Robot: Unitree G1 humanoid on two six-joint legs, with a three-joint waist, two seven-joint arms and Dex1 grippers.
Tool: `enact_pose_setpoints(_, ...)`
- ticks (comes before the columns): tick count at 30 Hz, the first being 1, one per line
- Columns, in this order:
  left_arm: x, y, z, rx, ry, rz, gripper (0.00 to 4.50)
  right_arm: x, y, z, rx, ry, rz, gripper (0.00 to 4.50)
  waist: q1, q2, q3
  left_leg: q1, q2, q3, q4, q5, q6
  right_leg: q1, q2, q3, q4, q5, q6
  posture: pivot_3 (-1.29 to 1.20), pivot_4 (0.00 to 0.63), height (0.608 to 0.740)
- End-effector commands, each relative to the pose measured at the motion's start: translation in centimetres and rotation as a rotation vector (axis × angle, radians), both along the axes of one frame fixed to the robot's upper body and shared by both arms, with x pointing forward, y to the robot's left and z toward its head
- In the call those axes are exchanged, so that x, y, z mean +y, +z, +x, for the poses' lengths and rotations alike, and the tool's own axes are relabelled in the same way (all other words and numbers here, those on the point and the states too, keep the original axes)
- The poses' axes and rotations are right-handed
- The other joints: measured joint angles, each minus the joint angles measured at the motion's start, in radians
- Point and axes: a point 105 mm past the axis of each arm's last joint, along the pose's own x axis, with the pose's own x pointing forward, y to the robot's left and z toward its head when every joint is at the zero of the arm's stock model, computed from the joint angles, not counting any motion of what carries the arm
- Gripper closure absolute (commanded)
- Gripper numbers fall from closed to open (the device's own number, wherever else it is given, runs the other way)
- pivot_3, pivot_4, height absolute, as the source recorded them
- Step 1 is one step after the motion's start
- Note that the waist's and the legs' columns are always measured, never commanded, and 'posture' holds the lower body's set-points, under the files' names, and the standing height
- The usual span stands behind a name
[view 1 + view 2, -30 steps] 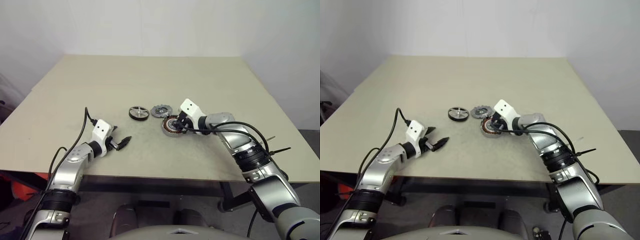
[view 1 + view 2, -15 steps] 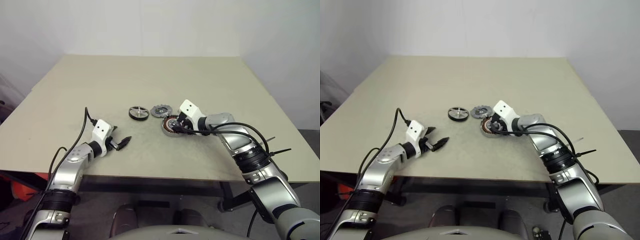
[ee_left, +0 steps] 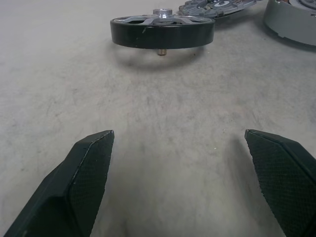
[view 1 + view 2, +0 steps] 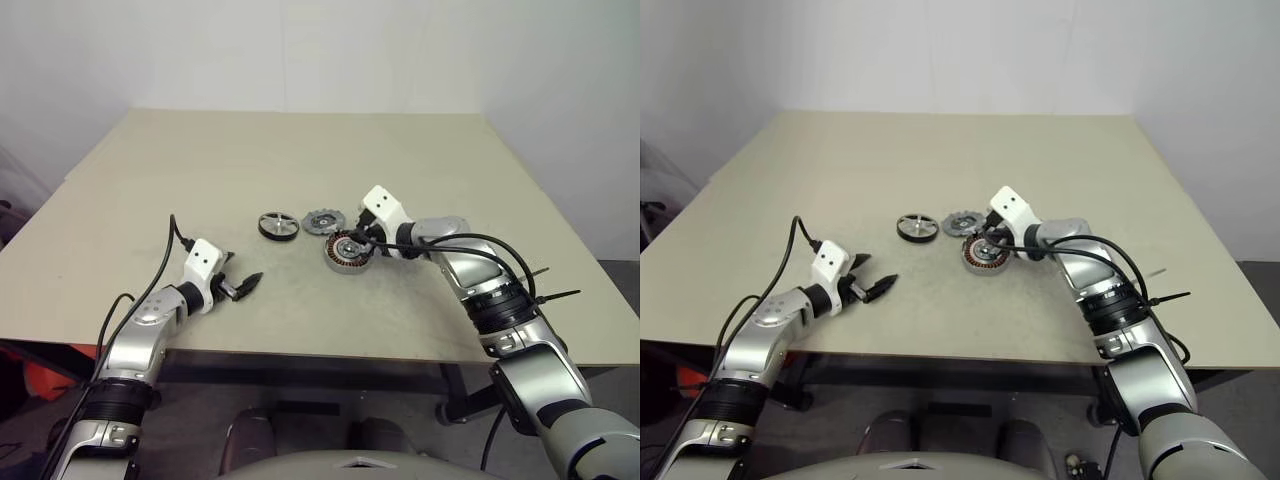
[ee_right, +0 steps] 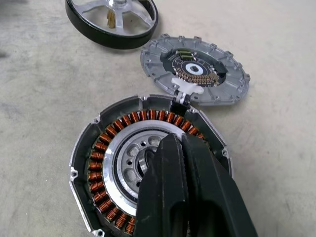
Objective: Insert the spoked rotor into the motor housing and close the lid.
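Motor housing [image 5: 148, 168] centre hidden (closed right gripper [image 5: 175, 143]).

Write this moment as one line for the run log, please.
left gripper: open, idle | right gripper: shut, empty, over motor housing | spoked rotor: on table, not inserted | lid: off

One spoked rotor [image 4: 278, 226], one lid [image 4: 322, 221], one motor housing [image 4: 348, 252], on one table [image 4: 300, 150]

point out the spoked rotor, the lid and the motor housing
spoked rotor [image 5: 111, 22], right wrist view, on its black rim
lid [image 5: 195, 75], right wrist view, near its centre
motor housing [image 5: 106, 163], right wrist view, on its copper windings
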Motion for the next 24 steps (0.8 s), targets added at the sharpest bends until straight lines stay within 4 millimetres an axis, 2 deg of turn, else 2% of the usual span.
enact_pose_setpoints(1,0.3,0.9,0.3,-0.037,0.010,0.003,0.00,0.7,0.7,-0.3,-0.021,0.028,0.019,4.48,0.000,0.000,0.000,0.000,0.000,0.000,0.000,0.000,0.000,0.000,0.000,0.000,0.000,0.000,0.000,0.00,0.000,0.740)
enact_pose_setpoints(7,0.3,0.8,0.3,-0.036,0.013,0.005,0.00,1.3,-1.7,-1.7,0.037,0.052,-0.011,4.48,0.000,0.000,0.000,0.000,0.000,0.000,0.000,0.000,0.000,0.000,0.000,0.000,0.000,0.000,0.000,0.00,0.000,0.740)
enact_pose_setpoints(10,0.4,0.8,0.3,-0.035,0.014,0.006,0.00,1.3,-2.0,-1.6,0.037,0.046,-0.017,4.48,0.000,0.000,0.000,0.002,0.000,0.000,0.000,0.000,0.000,0.002,0.000,0.000,0.000,0.000,0.000,0.00,0.000,0.740)
enact_pose_setpoints(21,0.3,0.7,0.4,-0.031,0.012,0.004,0.00,1.5,1.8,-0.5,-0.057,0.050,0.028,4.48,0.000,0.000,0.000,0.004,0.000,0.000,0.000,0.000,0.000,0.003,0.000,0.000,0.000,0.000,0.000,0.00,0.000,0.740)
enact_pose_setpoints(24,0.2,0.7,0.5,-0.032,0.008,0.004,0.00,1.5,2.2,-0.2,-0.077,0.049,0.020,4.48,0.000,0.000,0.000,0.004,0.000,0.000,0.000,0.000,0.000,0.003,0.000,0.000,0.000,0.000,0.000,0.00,0.000,0.740)
